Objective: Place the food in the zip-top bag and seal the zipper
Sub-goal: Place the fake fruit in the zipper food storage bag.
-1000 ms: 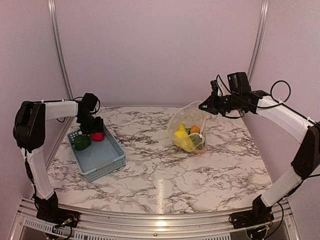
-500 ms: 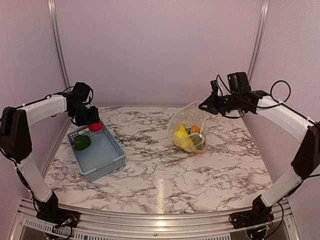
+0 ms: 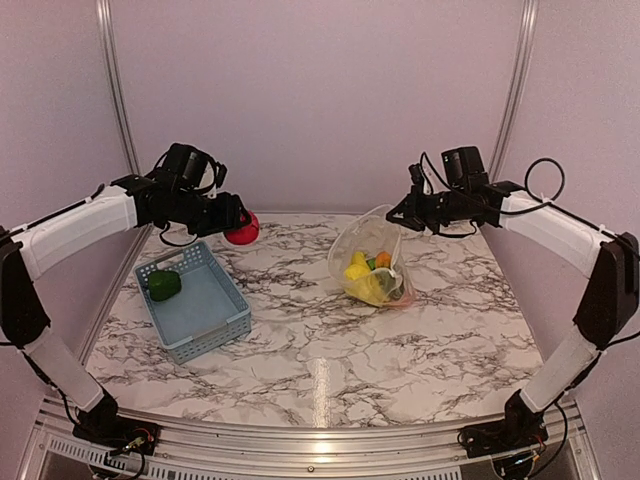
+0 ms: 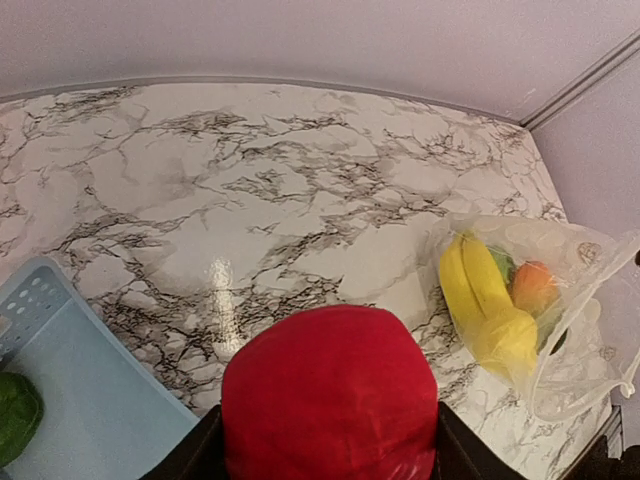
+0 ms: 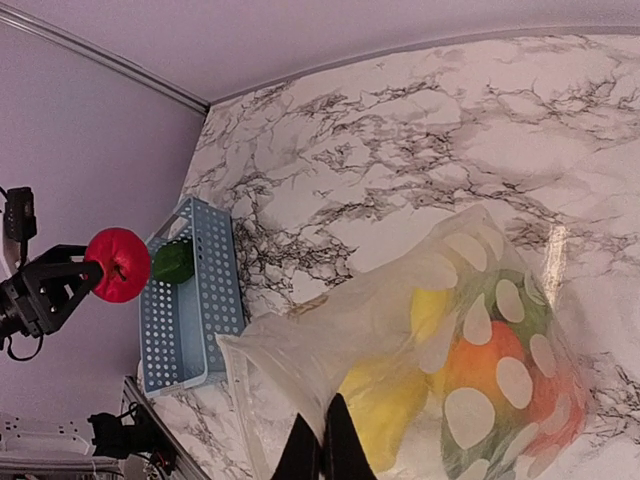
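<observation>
My left gripper (image 3: 236, 222) is shut on a red toy fruit (image 3: 243, 230), held in the air between the basket and the bag; it fills the left wrist view (image 4: 330, 395). A green toy vegetable (image 3: 164, 285) lies in the grey-blue basket (image 3: 215, 322). My right gripper (image 3: 402, 213) is shut on the upper mouth edge of the clear zip-top bag (image 3: 366, 250) and holds it open and upright. In the right wrist view the fingers (image 5: 340, 450) pinch the bag (image 5: 330, 330). Yellow, orange and green food (image 3: 368, 272) lies inside the bag.
The basket stands at the left of the marble table (image 3: 330, 360). Purple walls close the back and sides, with metal corner posts (image 3: 118, 100). The bag's polka-dot face (image 5: 480, 400) shows in the right wrist view.
My left gripper has lifted the red fruit out of the basket and carried it right, towards the bag. My right gripper has shifted slightly left with the bag's edge.
</observation>
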`<action>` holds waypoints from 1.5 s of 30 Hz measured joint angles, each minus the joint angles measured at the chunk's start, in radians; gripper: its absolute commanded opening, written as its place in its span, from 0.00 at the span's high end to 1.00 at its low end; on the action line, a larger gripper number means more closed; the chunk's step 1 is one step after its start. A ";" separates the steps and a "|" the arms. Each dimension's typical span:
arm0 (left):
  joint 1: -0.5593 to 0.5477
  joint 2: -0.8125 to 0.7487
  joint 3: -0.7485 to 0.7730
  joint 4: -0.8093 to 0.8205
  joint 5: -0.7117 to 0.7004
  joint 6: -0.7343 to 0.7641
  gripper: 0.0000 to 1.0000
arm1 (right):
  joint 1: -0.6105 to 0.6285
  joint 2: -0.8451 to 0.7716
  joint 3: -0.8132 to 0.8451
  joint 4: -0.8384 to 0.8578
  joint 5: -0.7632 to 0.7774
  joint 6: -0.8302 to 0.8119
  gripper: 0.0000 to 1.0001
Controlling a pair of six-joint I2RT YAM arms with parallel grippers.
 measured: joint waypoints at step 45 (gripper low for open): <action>-0.458 0.190 0.165 0.244 0.058 0.139 0.61 | 0.092 0.091 0.102 -0.002 -0.033 0.043 1.00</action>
